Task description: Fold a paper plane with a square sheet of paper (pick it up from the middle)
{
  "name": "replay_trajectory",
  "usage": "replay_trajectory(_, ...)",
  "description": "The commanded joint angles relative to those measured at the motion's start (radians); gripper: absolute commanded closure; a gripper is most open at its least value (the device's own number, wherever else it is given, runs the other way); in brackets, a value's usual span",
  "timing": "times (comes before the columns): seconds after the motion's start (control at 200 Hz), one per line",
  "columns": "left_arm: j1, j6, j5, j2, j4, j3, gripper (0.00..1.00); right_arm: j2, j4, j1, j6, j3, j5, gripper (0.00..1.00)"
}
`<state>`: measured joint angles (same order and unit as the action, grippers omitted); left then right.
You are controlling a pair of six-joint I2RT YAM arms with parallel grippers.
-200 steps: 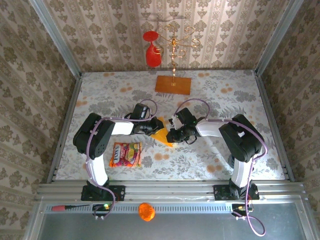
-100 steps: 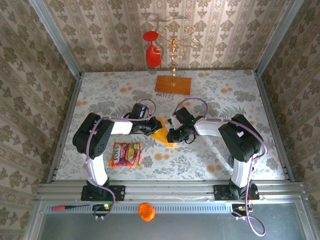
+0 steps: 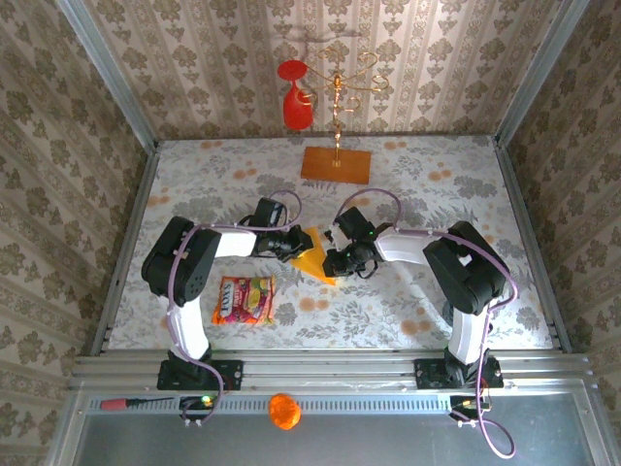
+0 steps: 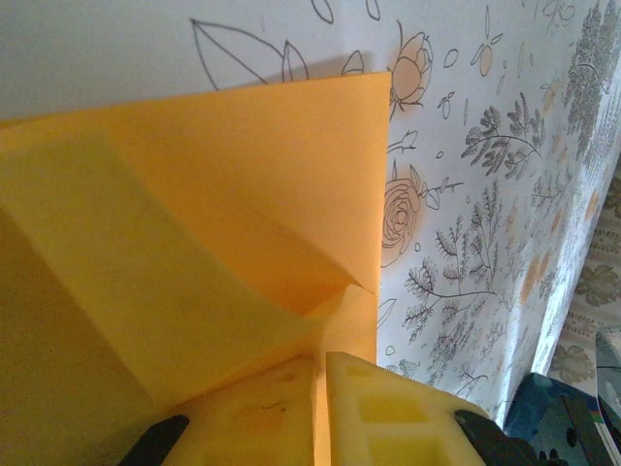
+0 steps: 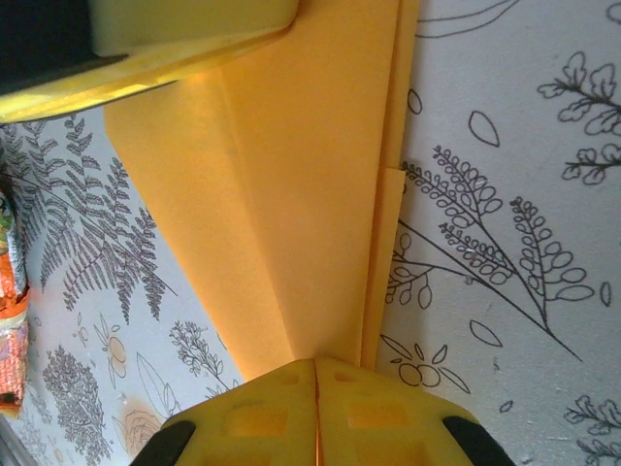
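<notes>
The yellow-orange square sheet of paper [image 3: 314,262] is folded into a tapering, layered shape and lies at the table's middle between both arms. My left gripper [image 3: 297,247] is closing on its left side. In the left wrist view the left gripper [image 4: 325,413] pinches a thin paper edge, and folded flaps of the paper [image 4: 243,184] rise ahead. My right gripper [image 3: 334,260] is shut on the right side. In the right wrist view the right gripper [image 5: 316,408] clamps the paper [image 5: 301,184] along a crease. The left gripper's yellow finger [image 5: 184,24] shows at the paper's far end.
A colourful snack packet [image 3: 245,299] lies near the left arm's base. A brownish-orange board [image 3: 336,165] with a gold stand and a hanging red glass [image 3: 294,97] stands at the back. An orange object [image 3: 283,411] and a red-handled tool [image 3: 126,402] rest on the front rail.
Both grippers have closed a little tighter on the paper. The left gripper has shifted slightly up the table with its side of the paper.
</notes>
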<state>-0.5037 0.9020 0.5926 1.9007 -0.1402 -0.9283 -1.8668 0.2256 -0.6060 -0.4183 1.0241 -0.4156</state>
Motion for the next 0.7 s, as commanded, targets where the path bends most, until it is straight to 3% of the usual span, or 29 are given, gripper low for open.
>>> replay_trajectory(0.0,0.043,-0.080,-0.079,0.048,0.062,-0.022,0.87,-0.063,0.204,-0.008,0.022,-0.029,0.135,0.92)
replay_trajectory(0.695,0.201,-0.321,-0.117,0.086,0.206,-0.153,0.88,-0.078,0.273,-0.012,0.013,-0.015,0.214,0.92)
